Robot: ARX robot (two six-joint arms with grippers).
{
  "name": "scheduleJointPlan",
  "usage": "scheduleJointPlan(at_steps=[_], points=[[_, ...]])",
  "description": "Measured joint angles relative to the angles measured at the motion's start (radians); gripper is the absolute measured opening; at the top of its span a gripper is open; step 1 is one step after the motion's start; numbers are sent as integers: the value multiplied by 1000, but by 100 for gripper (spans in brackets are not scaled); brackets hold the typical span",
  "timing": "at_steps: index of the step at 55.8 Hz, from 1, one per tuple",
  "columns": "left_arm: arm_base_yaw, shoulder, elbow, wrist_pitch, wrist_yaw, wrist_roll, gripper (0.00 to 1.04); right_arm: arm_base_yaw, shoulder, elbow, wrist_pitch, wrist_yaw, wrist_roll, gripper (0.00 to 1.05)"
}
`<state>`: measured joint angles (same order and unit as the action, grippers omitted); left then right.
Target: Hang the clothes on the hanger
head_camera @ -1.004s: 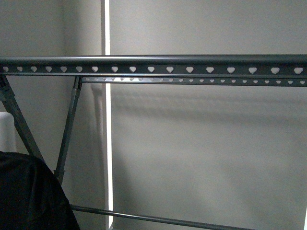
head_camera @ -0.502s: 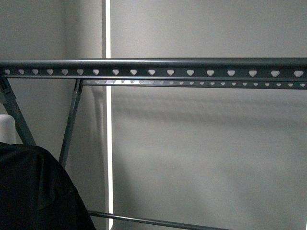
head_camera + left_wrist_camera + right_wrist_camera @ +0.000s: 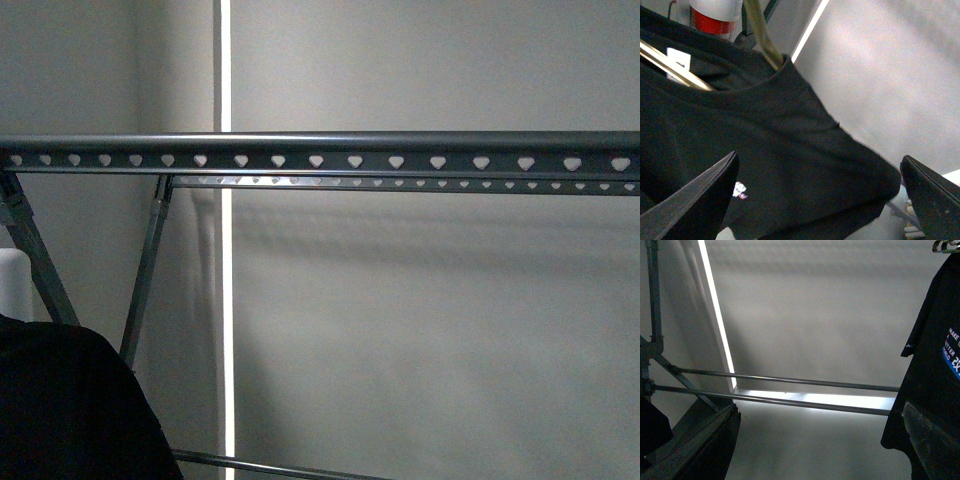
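In the front view the dark-grey metal drying rack [image 3: 330, 145], with its long rail of heart-shaped holes, sits lower in the frame than it did a second ago, which suggests the camera is rising or tilting up toward it. The black short-sleeved T-shirt [image 3: 70, 400] fills the lower left corner; it bulged higher and further across half a second ago and has since sunk back a little. It remains well below the rail and is not touching it, so I judge the hanging step as not yet done and the lift as paused rather than advancing. The left wrist view looks down past the left gripper [image 3: 817, 165], whose jaws stand wide apart with nothing clamped between them. Beyond them lies the T-shirt [image 3: 790, 140], its small pale print low on the cloth, with a slim gold-coloured clothes hanger [image 3: 685, 75] threaded through the collar. What actually carries the shirt cannot be told from here. A red and white cylinder [image 3: 715, 15] stands behind it. In the right wrist view the right gripper [image 3: 820, 410] also has its jaws spread, closed on nothing. It looks past the rack's lower crossbars [image 3: 790, 382] at a bare wall, and a second black garment with a blue and white badge [image 3: 935, 365] already hangs at the edge
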<state>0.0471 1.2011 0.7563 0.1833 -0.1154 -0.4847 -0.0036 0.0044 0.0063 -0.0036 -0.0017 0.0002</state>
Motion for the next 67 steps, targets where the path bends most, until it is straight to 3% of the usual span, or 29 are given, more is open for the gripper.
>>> scheduleJointPlan(at_steps=[14,44,58,67], points=[[-52,185,225,-53,-94,-111,98,0,0,0,0,0,0,97],[-90,362,355,-130,-219,-172,98,0,0,0,0,0,0,97],[-80,407,432,-171,-257,-178,62,0,0,0,0,0,0,97],[-69,407,439,-189,-242,-189,32,0,0,0,0,0,0,97]])
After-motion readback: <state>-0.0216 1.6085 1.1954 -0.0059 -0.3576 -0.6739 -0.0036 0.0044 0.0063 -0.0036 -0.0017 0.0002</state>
